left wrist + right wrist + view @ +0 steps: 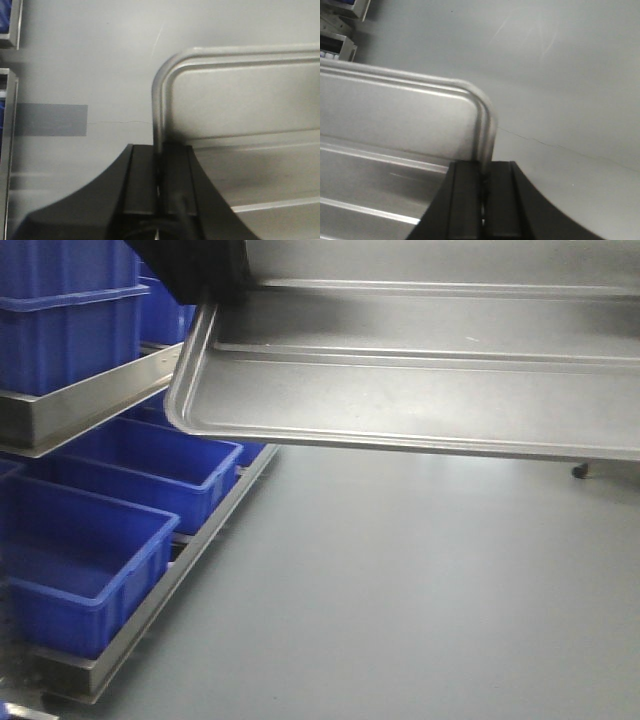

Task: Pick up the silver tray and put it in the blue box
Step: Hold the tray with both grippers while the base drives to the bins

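Left claw (159, 151) and right claw (484, 166) are clamping rims of the shiny ridged silver tray (420, 400); I'm fearing thin edge grips slipping midair.

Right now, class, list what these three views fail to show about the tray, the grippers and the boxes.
Left wrist view: the left gripper covers the silver tray where it clamps.
Right wrist view: the right gripper does likewise; the tray is blurred.
Front view: the tray's right end is cut off by the frame edge, the upper blue boxes by the top edge.
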Controlling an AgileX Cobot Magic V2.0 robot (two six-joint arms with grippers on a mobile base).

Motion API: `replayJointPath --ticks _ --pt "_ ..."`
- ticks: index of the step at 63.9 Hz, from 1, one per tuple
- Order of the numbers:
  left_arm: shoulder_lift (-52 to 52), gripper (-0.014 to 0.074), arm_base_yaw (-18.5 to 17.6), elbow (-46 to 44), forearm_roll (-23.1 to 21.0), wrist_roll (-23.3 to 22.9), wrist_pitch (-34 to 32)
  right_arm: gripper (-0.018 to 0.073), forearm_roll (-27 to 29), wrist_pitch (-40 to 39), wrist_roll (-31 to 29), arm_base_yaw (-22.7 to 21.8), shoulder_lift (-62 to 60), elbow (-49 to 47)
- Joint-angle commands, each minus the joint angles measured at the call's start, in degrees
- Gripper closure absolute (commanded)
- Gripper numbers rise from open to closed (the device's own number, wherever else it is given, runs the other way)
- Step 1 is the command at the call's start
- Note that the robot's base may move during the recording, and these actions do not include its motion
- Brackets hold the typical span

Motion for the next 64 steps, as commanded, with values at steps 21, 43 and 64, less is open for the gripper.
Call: replayJointPath --ticks 21,43,64 --pt "-1.85 0.0692 -0.4 -1.87 2.32 0.97 -0.2 0.0502 -2.56 -2.43 -0.86 -0.05 -0.72 -2.04" --pt "-1.85 0.0693 -0.4 -1.87 2.32 0.97 -0.2 0.0502 -2.56 -2.43 -0.86 -0.05 -0.72 -2.04" --pt "-1.85 0.0693 -0.4 -1.87 2.32 0.97 -0.2 0.0502 -2.56 -2.43 -0.86 -0.05 -0.72 -2.04"
